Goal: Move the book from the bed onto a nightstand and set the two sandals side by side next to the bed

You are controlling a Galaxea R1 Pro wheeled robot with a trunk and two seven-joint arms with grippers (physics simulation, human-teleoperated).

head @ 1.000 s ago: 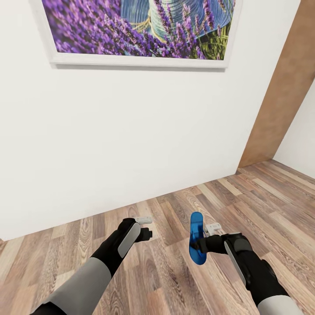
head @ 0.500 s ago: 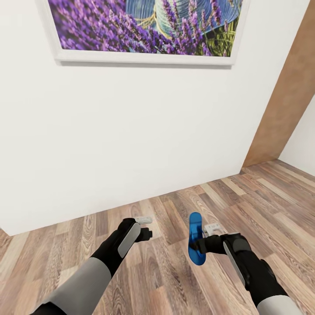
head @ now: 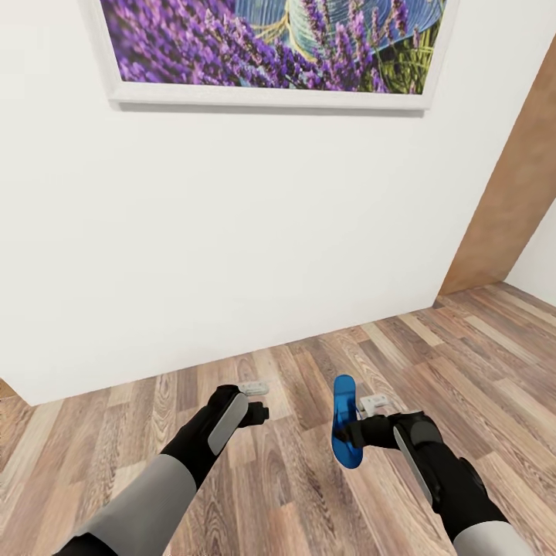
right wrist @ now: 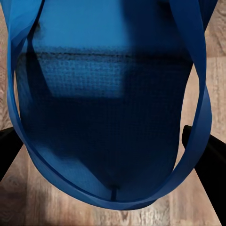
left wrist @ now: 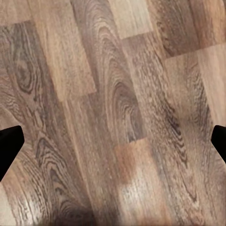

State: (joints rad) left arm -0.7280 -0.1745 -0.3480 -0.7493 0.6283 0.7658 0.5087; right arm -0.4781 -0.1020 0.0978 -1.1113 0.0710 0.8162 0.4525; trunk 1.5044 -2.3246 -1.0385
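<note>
Landmark: white wall with the framed lavender picture; all positions below are given relative to it.
Platform status: in transit over the wood-plank floor, facing the wall; judged to be between pickup and placement.
Task object in hand: one blue sandal, carried above the floor, well short of the wall's base.
Sandal long axis: runs roughly toward the wall, sole held roughly flat, not on edge.
Right gripper: jaws holding the sandal from above; in the right wrist view the sandal and its thong strap sit directly ahead of the fingers.
Left gripper: jaws spread, nothing between them; the left wrist view shows bare floor between the two dark fingertips.
Arm spacing: left gripper sits beside the right, at about the same standoff from the wall, clear of the sandal.
Brown door: at the wall's end on the robot's right.
Key relation for the coming move: the sandal is already in the right arm's grasp, so the right arm does the placing; judged requirement is to lower the sole flat before release and align its long axis with the second sandal's.
Remaining work: judged to include the book transfer and pairing both sandals by the bed.
</note>
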